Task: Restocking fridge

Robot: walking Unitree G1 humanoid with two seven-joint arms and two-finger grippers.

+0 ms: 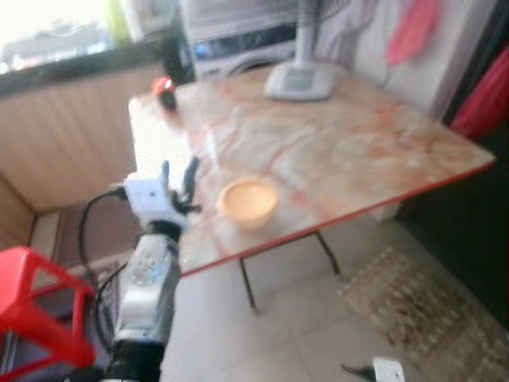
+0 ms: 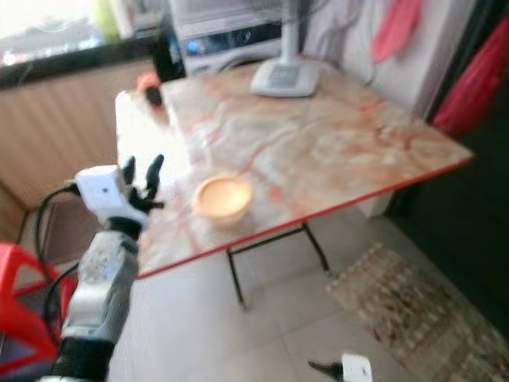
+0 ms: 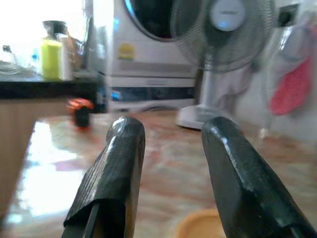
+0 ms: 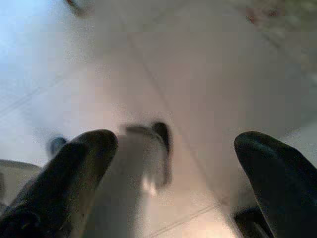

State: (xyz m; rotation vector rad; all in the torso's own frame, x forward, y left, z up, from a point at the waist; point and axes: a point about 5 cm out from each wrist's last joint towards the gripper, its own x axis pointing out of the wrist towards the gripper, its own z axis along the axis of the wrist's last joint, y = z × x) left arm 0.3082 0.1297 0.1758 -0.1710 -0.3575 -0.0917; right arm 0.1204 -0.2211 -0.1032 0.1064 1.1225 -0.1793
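1. Biggest thing here is the marble-pattern folding table with the red edge [image 1: 382, 159], standing on thin dark metal legs over a pale tiled floor [image 1: 278, 334]. From the head camera it runs diagonally, with one corner sticking out toward the robot's right. The whole shot is a bit blurry.
2. Behind the table there's a white front-loading washing machine [image 3: 148, 54], and next to it a dark counter [image 3: 34, 87] with a yellow-green bottle [image 3: 50, 58] standing upright on it.
3. A white pedestal fan [image 3: 223, 29] sits at the far side of the tabletop, its flat base [image 1: 298, 81] resting right on the marble.
4. A patterned beige floor mat [image 1: 421, 306] lies on the tiles under the table's right end. A bright red plastic stool [image 1: 36, 306] is down at the left, beside the robot's arm.
5. The left gripper [image 1: 178, 181] is raised at the near left edge of the table, fingers pointing across the top toward the fan. The two black fingers [image 3: 116, 168] are spread with a clear gap and nothing between them.
6. The small round orange-yellow bowl [image 1: 248, 202] sits upright near the table's front edge, just right of the left gripper and not touching it. It's round, so no real long axis; the mouth faces up.
7. A small red-and-black object [image 1: 165, 91] sits at the far left corner; can't tell what it is.
8. The right gripper [image 4: 176, 168] hangs low over the floor, fingers wide apart and empty.
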